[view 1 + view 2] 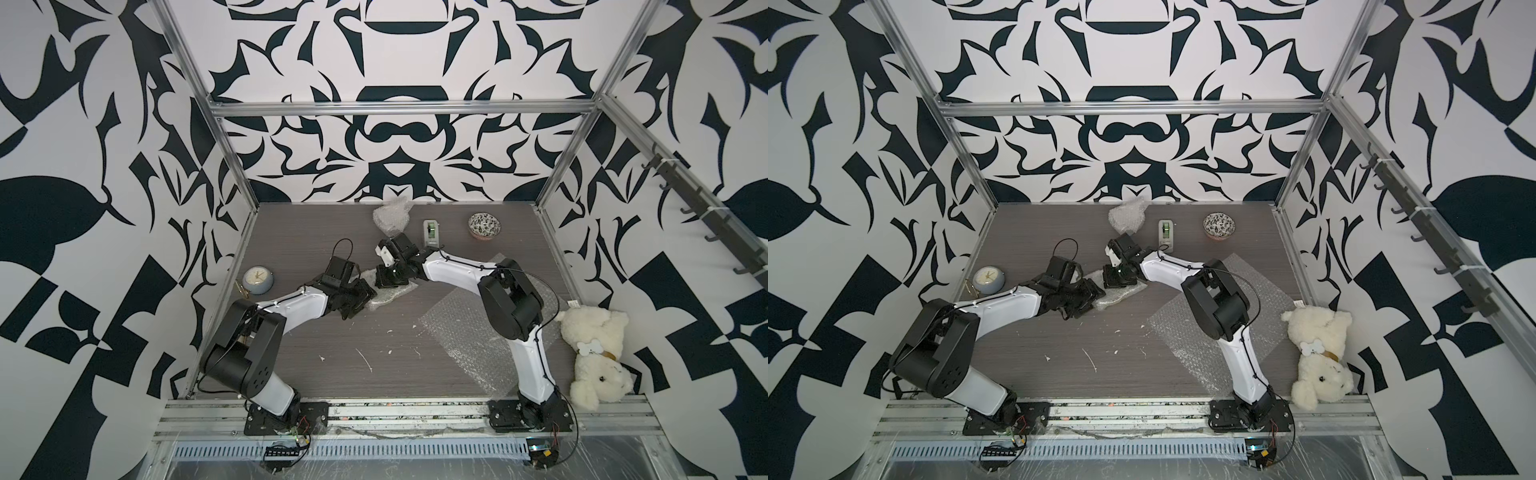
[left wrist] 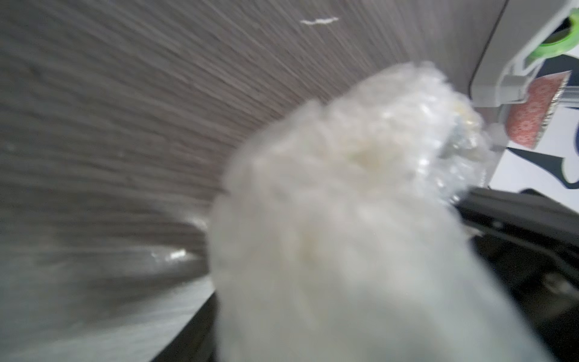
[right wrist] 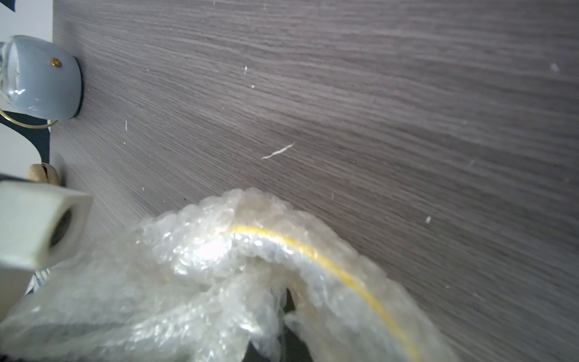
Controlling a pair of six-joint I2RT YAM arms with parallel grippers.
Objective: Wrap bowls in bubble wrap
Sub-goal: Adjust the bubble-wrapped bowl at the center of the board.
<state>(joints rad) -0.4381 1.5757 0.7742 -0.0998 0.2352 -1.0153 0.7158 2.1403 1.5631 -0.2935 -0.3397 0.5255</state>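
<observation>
**A:** Where is the bowl that's being wrapped?

**B:** On the table (image 1: pixel 374 374), nearer the arm bases than the tape dispenser (image 1: pixel 431 232) and a little to its left. It's a crumpled bubble-wrap bundle (image 1: pixel 388 296) lying between the left gripper (image 1: pixel 368 297) and the right gripper (image 1: pixel 392 286). The film is clear, shiny, lumpy and loosely gathered.

**A:** Is the bowl itself visible?

**B:** In both top views the bundle is only film. The right wrist view shows the yellow-rimmed bowl (image 3: pixel 313 254) through the wrap, its rim a thin yellow arc.

**A:** And the grippers?

**B:** The right one's fingers are pressed together and buried in film. Whether a fold is caught between them I cannot tell. The left wrist view is blurred and the bundle (image 2: pixel 344 219) fills it, so how the left fingers stand I cannot tell.

**A:** What other task things are there?

**B:** A second wrapped bundle (image 1: pixel 390 214) sits behind and left of the dispenser, at the back wall. The floral bowl (image 1: pixel 484 225) stands upright and unwrapped to the dispenser's right. A flat bubble-wrap sheet (image 1: pixel 457 332) lies nearer and right of the dispenser, partly under the right arm.

**A:** Do the wrist views add anything?

**B:** The left wrist view shows the floral bowl's red patterned outside (image 2: pixel 532 116) and the dispenser's green roll (image 2: pixel 554 51) up close. The right wrist view shows the rounded side of the grey-blue clock (image 3: pixel 40 78).
</observation>
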